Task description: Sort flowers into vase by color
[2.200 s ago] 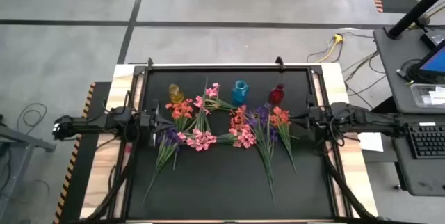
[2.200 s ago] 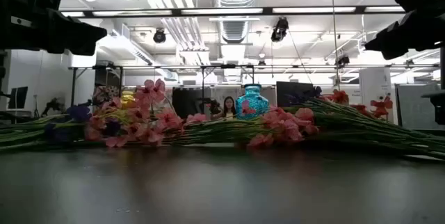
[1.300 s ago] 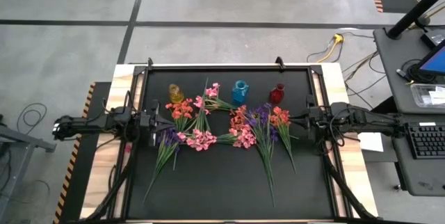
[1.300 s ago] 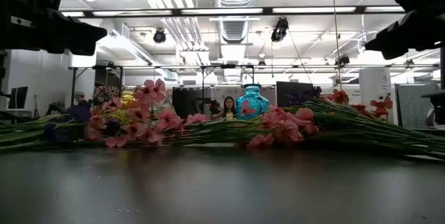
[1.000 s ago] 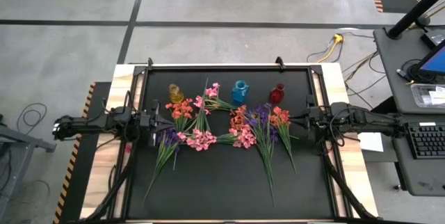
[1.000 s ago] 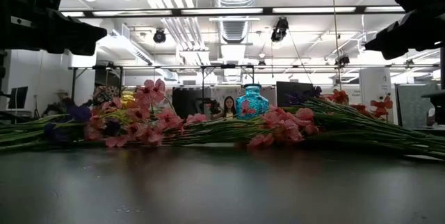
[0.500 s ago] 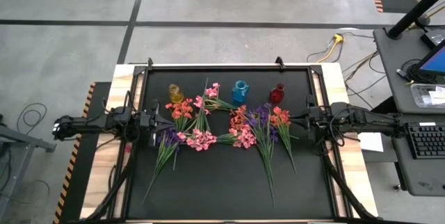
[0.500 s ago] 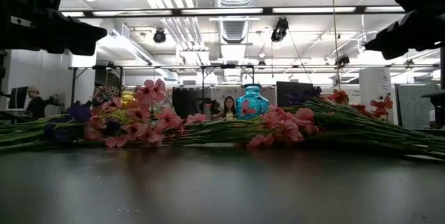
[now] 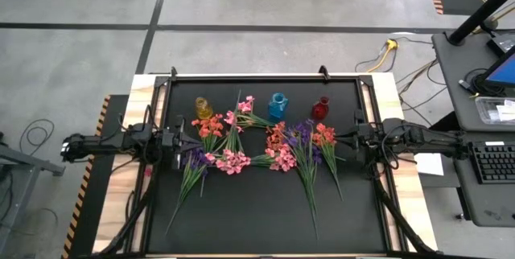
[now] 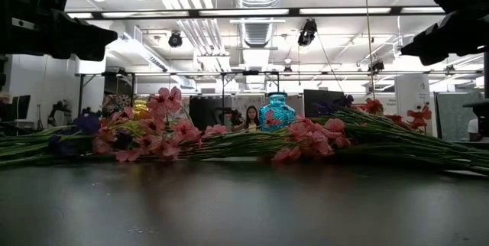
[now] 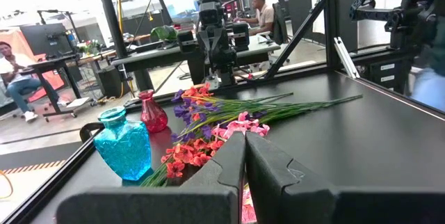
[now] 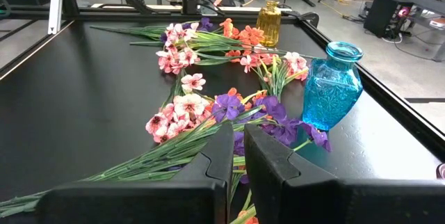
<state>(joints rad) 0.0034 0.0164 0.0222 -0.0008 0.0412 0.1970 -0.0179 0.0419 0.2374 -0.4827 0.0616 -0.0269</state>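
Note:
Flowers lie flat on the black mat point(image 9: 265, 219) in two heaps. The left heap has pink point(image 9: 233, 161), coral point(image 9: 211, 126) and purple point(image 9: 198, 157) blossoms. The right heap has pink point(image 9: 282, 158), purple point(image 9: 302, 133) and coral point(image 9: 324, 134) blossoms, with green stems trailing toward the near edge. Behind them stand a yellow vase point(image 9: 203, 107), a blue vase point(image 9: 278, 105) and a red vase point(image 9: 320, 108). My left gripper point(image 9: 183, 140) hovers shut at the mat's left edge. My right gripper point(image 9: 351, 138) hovers shut at the right edge. Neither holds anything.
The mat's near half point(image 9: 241, 227) carries only stem ends. Wooden table borders point(image 9: 121, 211) and dark frame rails point(image 9: 265, 75) run around the mat. A desk with a keyboard point(image 9: 492, 162) stands beyond the right edge. People sit in the room behind the table.

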